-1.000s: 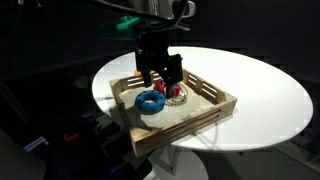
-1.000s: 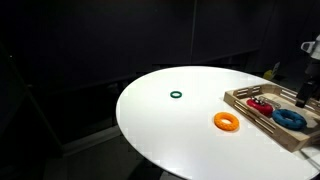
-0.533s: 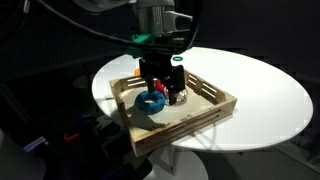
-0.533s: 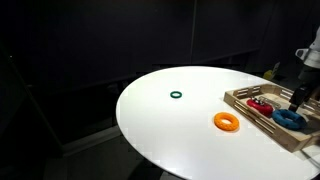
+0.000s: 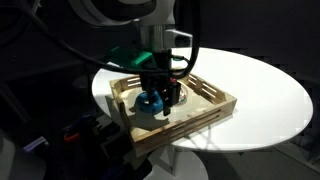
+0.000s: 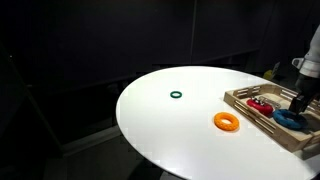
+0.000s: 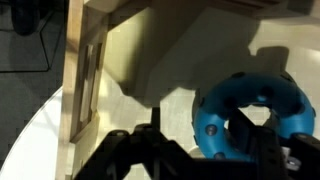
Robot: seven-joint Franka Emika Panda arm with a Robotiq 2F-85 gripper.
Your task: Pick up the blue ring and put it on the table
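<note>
The blue ring [image 5: 149, 104] lies in the wooden tray [image 5: 208, 110] on the round white table [image 5: 262, 92]. It also shows in an exterior view [image 6: 289, 119] and fills the right of the wrist view [image 7: 215, 108]. My gripper [image 5: 160, 98] is down in the tray, right over the ring. In the wrist view the gripper [image 7: 200, 142] is open. One finger sits in the ring's dark hole. The other finger stands outside the ring's rim, with a gap to it. In an exterior view the gripper [image 6: 298, 104] is half cut off by the frame edge.
A red and clear ring-like object [image 6: 260, 104] lies in the tray [image 6: 245, 97] beside the blue ring. An orange ring [image 6: 227, 121] and a tiny dark green ring [image 6: 177, 96] lie on the table [image 6: 170, 130]. The tray wall [image 7: 80, 70] rises close by.
My gripper has come down from above the tray onto the blue ring. The ring and the other objects have not moved.
</note>
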